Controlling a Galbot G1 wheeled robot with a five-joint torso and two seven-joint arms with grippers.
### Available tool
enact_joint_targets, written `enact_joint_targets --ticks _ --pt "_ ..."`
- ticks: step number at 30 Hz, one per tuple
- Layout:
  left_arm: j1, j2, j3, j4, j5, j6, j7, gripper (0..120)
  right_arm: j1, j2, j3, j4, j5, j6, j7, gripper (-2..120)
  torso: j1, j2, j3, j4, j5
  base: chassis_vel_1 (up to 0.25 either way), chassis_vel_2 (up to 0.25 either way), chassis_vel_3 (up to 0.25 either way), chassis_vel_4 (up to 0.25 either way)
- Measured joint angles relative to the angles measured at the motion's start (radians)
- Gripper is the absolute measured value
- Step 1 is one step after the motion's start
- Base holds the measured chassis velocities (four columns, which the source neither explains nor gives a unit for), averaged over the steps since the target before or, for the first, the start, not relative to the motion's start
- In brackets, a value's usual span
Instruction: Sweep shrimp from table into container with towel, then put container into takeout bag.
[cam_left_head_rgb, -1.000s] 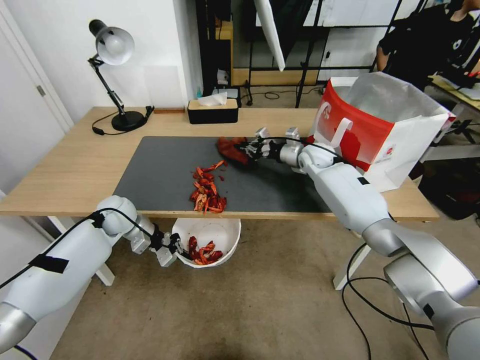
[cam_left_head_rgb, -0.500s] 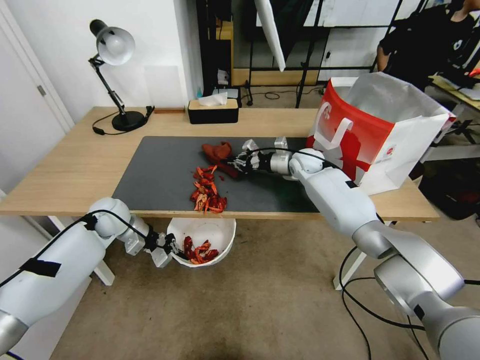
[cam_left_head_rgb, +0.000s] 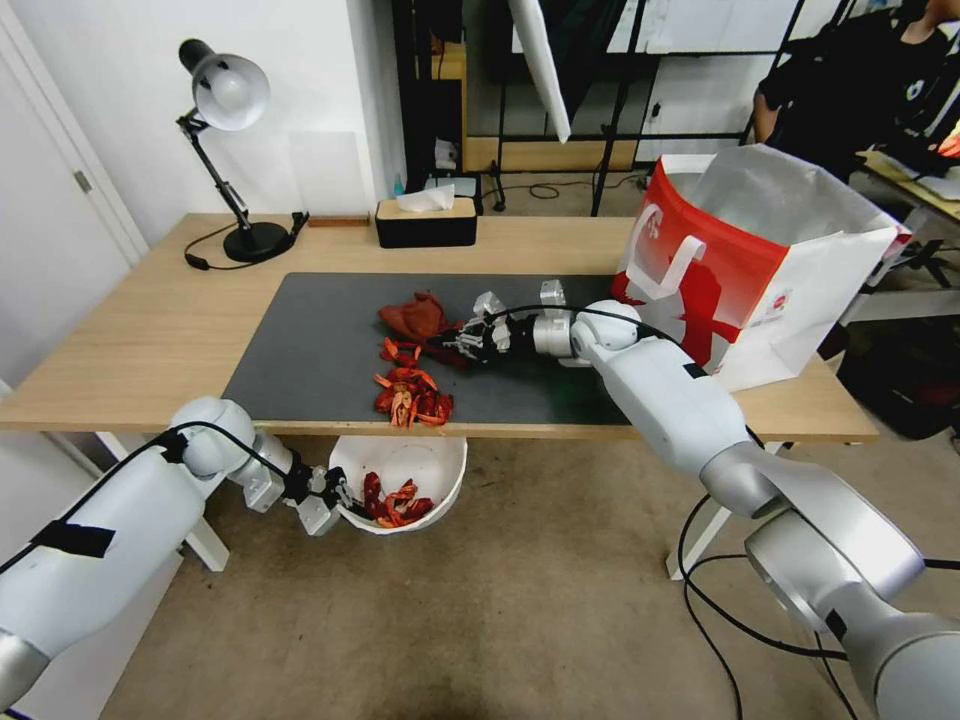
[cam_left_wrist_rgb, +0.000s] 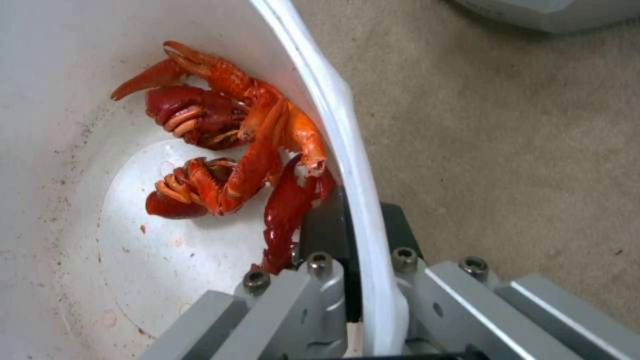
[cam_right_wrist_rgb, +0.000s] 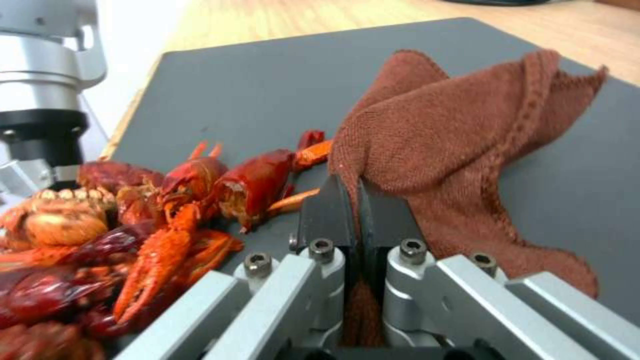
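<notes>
The right claw, clamped on the towel, sits behind the shrimp on the table, while the left claw pinches the container rim below the edge to catch them.

White-silver arms, black cables, black tape bands; grey screw-studded claws.

No words or numbers can be read anywhere. The takeout bag bears white shapes and a small red round mark, both illegible.

Shrimp on table, towel behind.
</notes>
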Motion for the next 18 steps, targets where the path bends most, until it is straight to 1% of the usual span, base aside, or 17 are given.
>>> enact_joint_targets --ticks 11,18 --pt "-0.002 0.011 -0.001 0.004 -0.003 -0.003 -0.007 0 0.005 -0.003 -0.009 0.006 0.004 0.0 -0.06 0 0.0 0.0 0.0 0.0 0.0001 0.0 0.0 0.0 0.0" --pt "0.0 0.012 -0.002 0.006 -0.002 -0.006 -0.009 0 0.008 -0.011 -0.024 0.018 0.012 -0.005 -0.079 0 0.0 0.0 0.0 0.0 0.0001 0.0 0.0 0.0 0.0"
